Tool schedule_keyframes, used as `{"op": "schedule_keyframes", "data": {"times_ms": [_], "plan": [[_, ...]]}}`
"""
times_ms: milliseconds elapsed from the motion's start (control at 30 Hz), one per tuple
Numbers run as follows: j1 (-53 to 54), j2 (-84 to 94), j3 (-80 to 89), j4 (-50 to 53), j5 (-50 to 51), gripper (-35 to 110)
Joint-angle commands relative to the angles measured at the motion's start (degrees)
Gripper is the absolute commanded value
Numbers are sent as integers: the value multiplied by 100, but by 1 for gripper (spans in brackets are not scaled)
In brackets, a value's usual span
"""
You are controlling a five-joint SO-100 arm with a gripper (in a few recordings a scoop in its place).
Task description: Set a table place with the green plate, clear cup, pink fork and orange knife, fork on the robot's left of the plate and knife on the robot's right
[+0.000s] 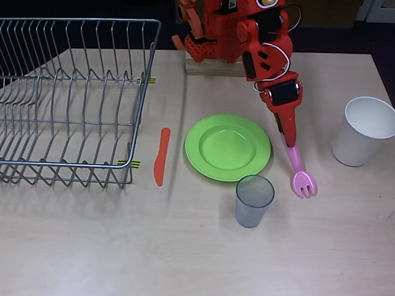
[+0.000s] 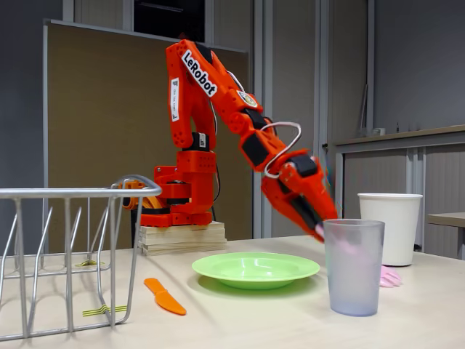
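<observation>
Your end effector (image 1: 289,143) reaches down to the right of the green plate (image 1: 228,147) in the overhead view, fingers closed on the handle of the pink fork (image 1: 299,173). The fork lies low at the bench (image 1: 185,246), handle up under the fingers, tines toward the near edge; whether it rests fully on the surface you cannot tell. In the fixed view the end effector (image 2: 317,227) sits partly behind the clear cup (image 2: 354,266), and the fork's tines (image 2: 390,276) show pink at the cup's right.

Fork: small, pink, rounded handle, short tines, just beside the plate's right rim, not touching it.

Plate: round, lime green, raised rim, flat on the bench in front of the arm's base (image 1: 213,61).

Clear cup (image 1: 253,200): greyish, see-through, upright, just off the plate's near rim, between plate and you in the overhead view.

Orange knife (image 1: 162,155): flat on the bench left of the plate, apart from it, pointed end toward the near edge, lying beside the wire dish rack (image 1: 71,98).

White cup (image 1: 364,131): larger, opaque, upright, well right of the fork.
</observation>
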Motion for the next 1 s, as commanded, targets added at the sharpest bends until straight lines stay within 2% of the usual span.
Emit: {"op": "schedule_keyframes", "data": {"times_ms": [0,200,433,800,967], "plan": [[-97,62,176,272,545,0],[-246,88,290,519,1266,0],[-167,229,290,870,1529,0],[272,993,220,1854,1125,0],[378,976,185,1951,1055,0]]}}
